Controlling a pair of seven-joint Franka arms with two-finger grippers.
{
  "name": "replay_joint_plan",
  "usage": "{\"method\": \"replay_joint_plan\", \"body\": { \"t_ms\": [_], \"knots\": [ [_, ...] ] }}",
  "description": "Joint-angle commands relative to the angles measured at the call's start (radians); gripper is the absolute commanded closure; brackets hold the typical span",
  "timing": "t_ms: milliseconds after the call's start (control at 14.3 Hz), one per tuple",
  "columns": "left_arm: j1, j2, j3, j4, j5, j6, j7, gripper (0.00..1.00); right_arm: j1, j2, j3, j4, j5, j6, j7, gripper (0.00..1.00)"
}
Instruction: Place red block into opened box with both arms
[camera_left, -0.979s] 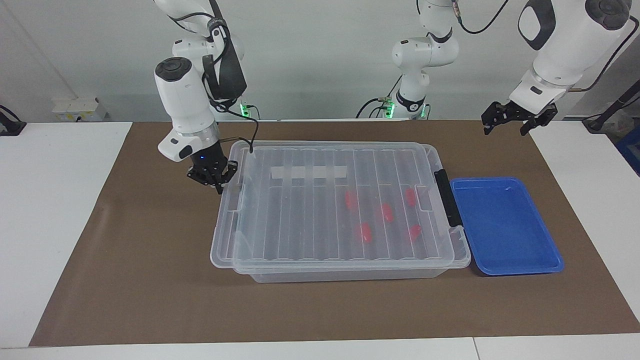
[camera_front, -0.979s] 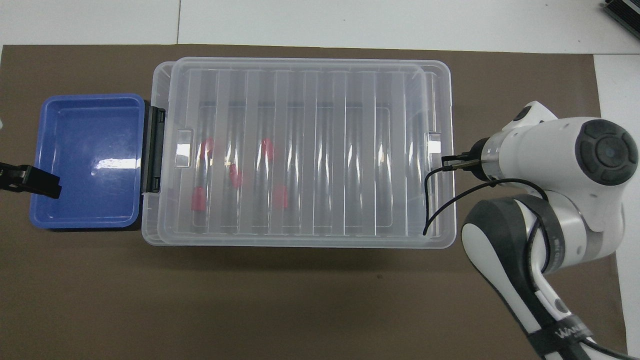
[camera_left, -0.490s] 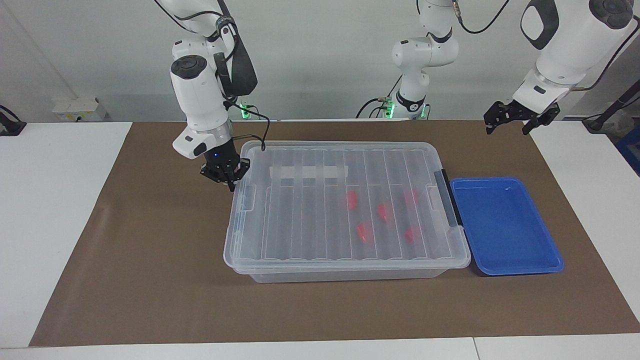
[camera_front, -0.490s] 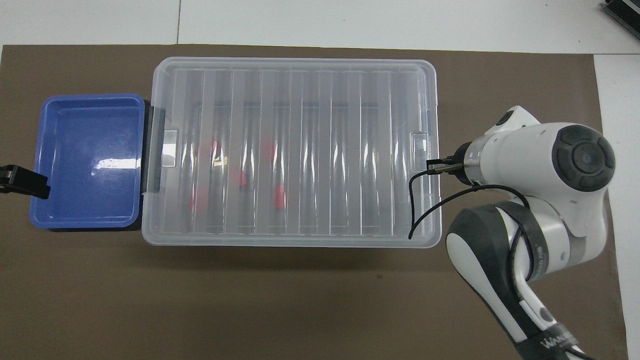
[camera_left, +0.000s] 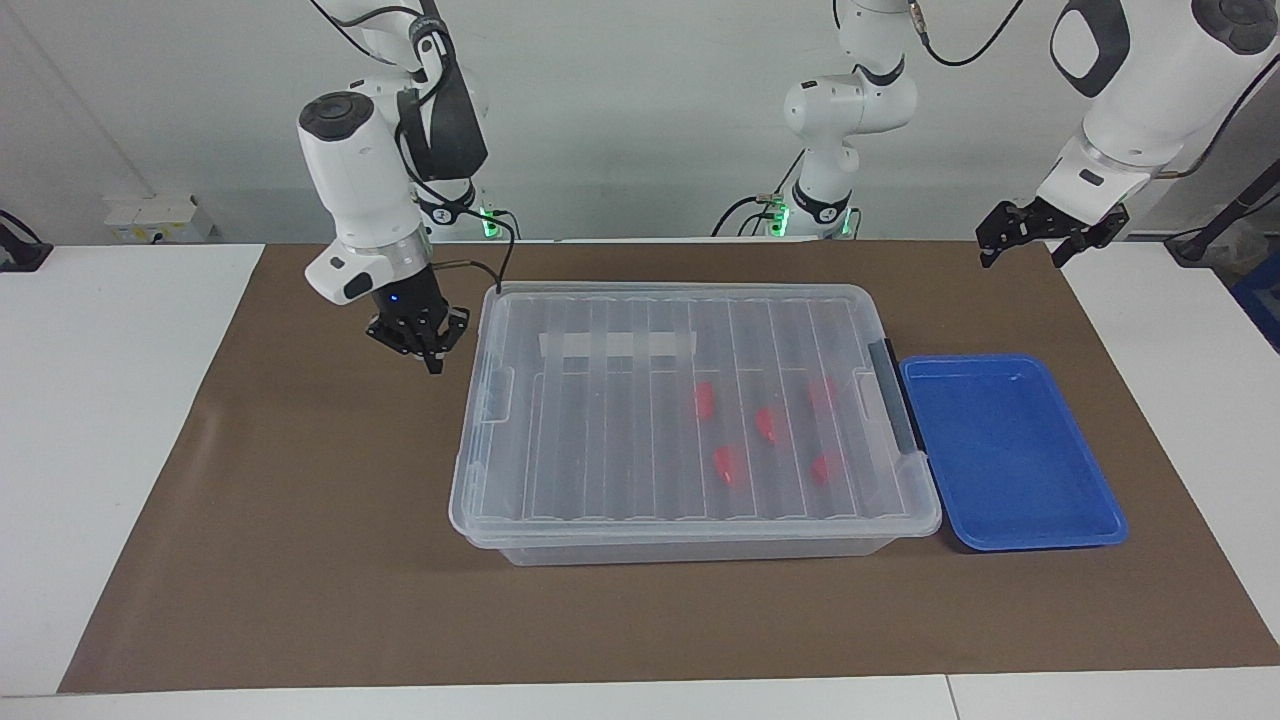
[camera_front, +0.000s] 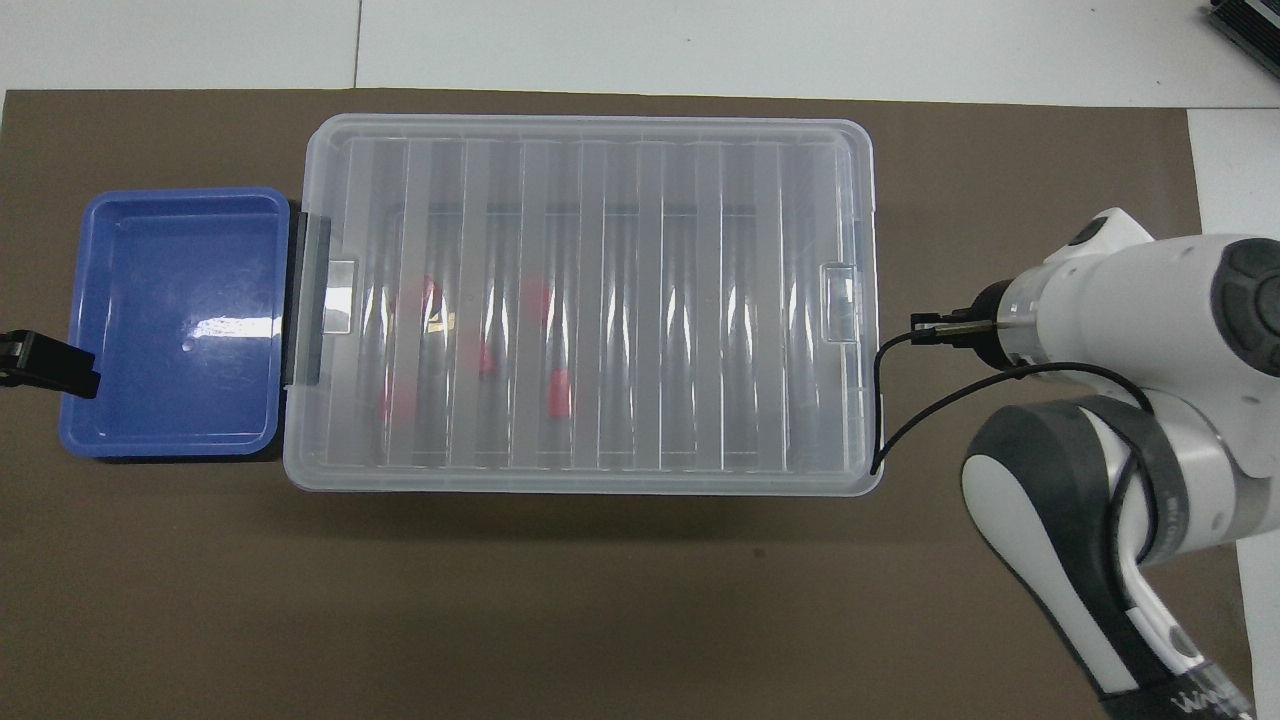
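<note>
The clear box (camera_left: 700, 548) stands mid-table with its ribbed lid (camera_left: 620, 400) lying squarely on it. Several red blocks (camera_left: 767, 424) lie inside toward the left arm's end and show through the lid (camera_front: 600, 300), among them a red block (camera_front: 560, 392); they look alike. My right gripper (camera_left: 430, 355) is shut and empty. It hangs well above the mat beside the box's end at the right arm's end, a short gap from it. My left gripper (camera_left: 1025, 245) is open and empty, raised over the mat's edge at the left arm's end.
An empty blue tray (camera_left: 1010, 455) sits against the box's end with the black handle (camera_left: 895, 410). In the overhead view the left gripper's tip (camera_front: 45, 365) overlaps the blue tray's (camera_front: 175, 320) outer edge. A black cable loops from the right wrist over the box's corner.
The lid slid toward the left arm's end until it sat squarely on the box, pushed by the right gripper. That gripper has since drawn back from the box. The left gripper shifted slightly sideways.
</note>
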Motion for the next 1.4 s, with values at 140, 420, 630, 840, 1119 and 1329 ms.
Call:
{"method": "replay_joint_plan", "body": {
  "t_ms": [140,420,630,840,1119,1329],
  "knots": [
    [0.009,-0.028,-0.002,-0.033,-0.011,0.017,0.004,0.0,-0.106,-0.043,0.005,0.003,-0.006,-0.031,0.008,0.26],
    [0.009,-0.028,-0.002,-0.033,-0.011,0.017,0.004,0.0,-0.191,0.009,0.005,0.147,-0.008,-0.112,0.002,0.12],
    [0.009,-0.028,-0.002,-0.033,-0.011,0.017,0.004,0.0,-0.213,0.054,0.006,0.297,-0.009,-0.256,0.009,0.04],
    [0.009,-0.028,-0.002,-0.033,-0.011,0.017,0.004,0.0,-0.213,0.074,0.006,0.4,-0.044,-0.359,0.005,0.0],
    [0.009,-0.028,-0.002,-0.033,-0.011,0.017,0.004,0.0,-0.193,0.089,0.012,0.46,-0.049,-0.482,0.0,0.0],
    [0.009,-0.028,-0.002,-0.033,-0.011,0.017,0.004,0.0,-0.191,0.031,0.018,0.404,-0.046,-0.605,-0.001,0.0]
  ]
}}
